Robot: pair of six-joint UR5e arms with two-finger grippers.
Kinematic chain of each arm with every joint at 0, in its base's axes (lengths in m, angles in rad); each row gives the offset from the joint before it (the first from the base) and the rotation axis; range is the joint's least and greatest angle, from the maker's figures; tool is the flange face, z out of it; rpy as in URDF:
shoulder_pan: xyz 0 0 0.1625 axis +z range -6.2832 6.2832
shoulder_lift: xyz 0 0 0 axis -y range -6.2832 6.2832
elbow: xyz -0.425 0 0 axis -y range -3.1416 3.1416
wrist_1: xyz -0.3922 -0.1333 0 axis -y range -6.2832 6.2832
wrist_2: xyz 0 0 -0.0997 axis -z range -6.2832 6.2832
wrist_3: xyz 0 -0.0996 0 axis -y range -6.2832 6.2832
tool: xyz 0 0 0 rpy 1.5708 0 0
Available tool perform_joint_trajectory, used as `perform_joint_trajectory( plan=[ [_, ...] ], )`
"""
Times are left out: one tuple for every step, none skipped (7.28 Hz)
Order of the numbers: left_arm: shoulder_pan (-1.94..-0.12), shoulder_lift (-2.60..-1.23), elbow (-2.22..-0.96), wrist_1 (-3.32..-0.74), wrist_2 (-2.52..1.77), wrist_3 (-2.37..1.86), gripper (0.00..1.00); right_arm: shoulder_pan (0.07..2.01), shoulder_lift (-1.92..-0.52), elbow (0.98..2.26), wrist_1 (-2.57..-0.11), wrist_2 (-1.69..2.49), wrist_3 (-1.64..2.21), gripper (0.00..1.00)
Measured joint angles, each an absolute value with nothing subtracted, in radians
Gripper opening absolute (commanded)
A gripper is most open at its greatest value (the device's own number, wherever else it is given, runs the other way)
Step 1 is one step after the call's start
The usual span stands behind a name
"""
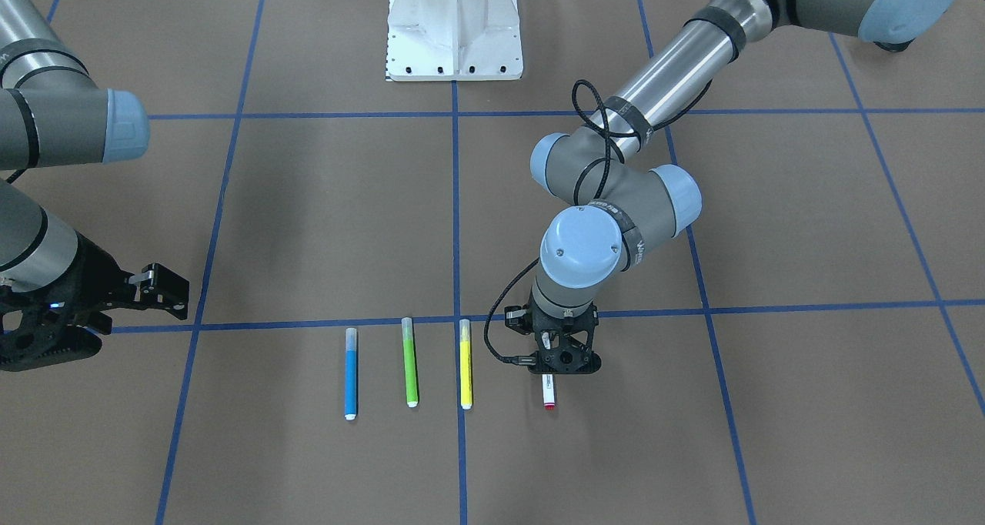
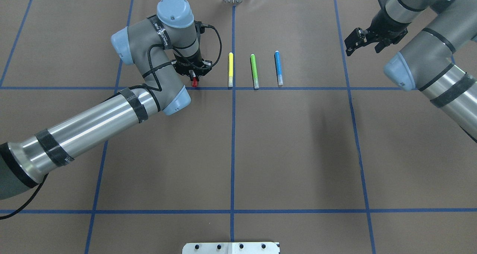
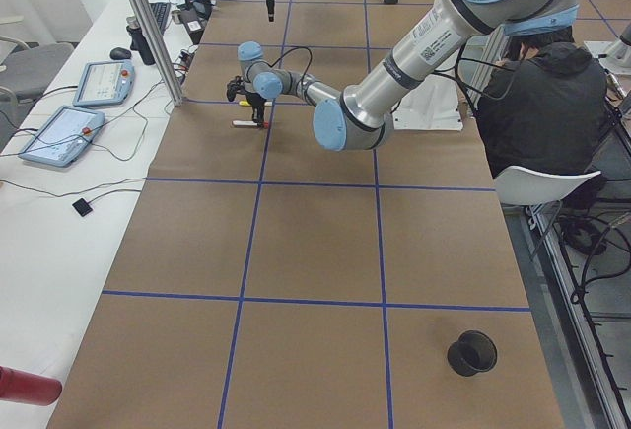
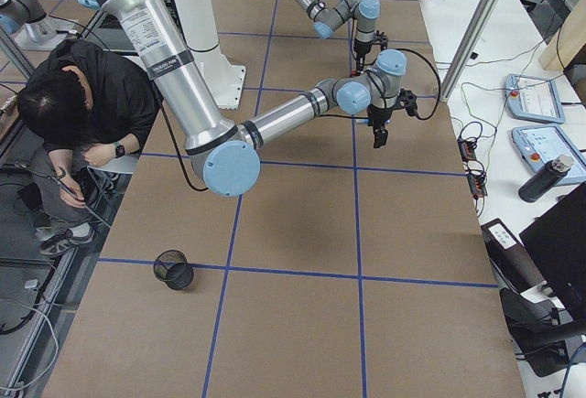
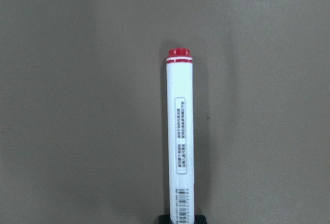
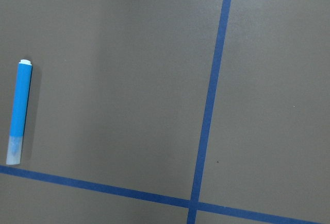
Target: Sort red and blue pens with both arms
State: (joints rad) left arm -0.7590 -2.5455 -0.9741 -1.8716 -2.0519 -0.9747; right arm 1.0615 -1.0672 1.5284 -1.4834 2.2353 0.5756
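Red marker lies flat, cap toward robot base.

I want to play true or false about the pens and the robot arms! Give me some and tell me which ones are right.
The left gripper is right over the red-capped pen. True.
The right gripper holds the blue pen. False: it is empty and away from the blue pen, which lies on the table.
The green pen lies between the blue pen and the yellow pen. True.
The yellow pen stands upright. False: it lies flat.
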Motion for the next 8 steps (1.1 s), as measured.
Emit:
perform_joint_trajectory(
  plan=[
    [-0.78,-2.544,-0.997,-1.858,-2.057,-0.976,0.0,1.062,-1.065,1.531,-1.483,2.236,0.577,0.99],
    [-0.804,-2.541,-1.023,-1.833,-2.062,-0.976,0.0,1.06,-1.059,1.533,-1.483,2.236,0.584,0.99],
    [-0.828,-2.538,-1.044,-1.807,-2.079,-0.973,0.0,1.048,-1.051,1.536,-1.482,2.225,0.614,0.99],
    [-0.853,-2.529,-1.057,-1.791,-2.107,-0.967,0.0,1.017,-1.038,1.536,-1.483,2.185,0.655,0.99],
    [-0.879,-2.516,-1.066,-1.781,-2.127,-0.959,0.0,0.979,-1.015,1.529,-1.484,2.129,0.696,0.99],
    [-0.908,-2.495,-1.083,-1.77,-2.144,-0.943,0.0,0.952,-0.984,1.506,-1.484,2.092,0.742,0.99],
    [-0.948,-2.45,-1.121,-1.76,-2.172,-0.903,0.0,0.932,-0.938,1.464,-1.484,2.077,0.779,0.99],
    [-0.991,-2.399,-1.16,-1.75,-2.206,-0.851,0.0,0.916,-0.892,1.416,-1.474,2.072,0.808,0.98]
  ],
)
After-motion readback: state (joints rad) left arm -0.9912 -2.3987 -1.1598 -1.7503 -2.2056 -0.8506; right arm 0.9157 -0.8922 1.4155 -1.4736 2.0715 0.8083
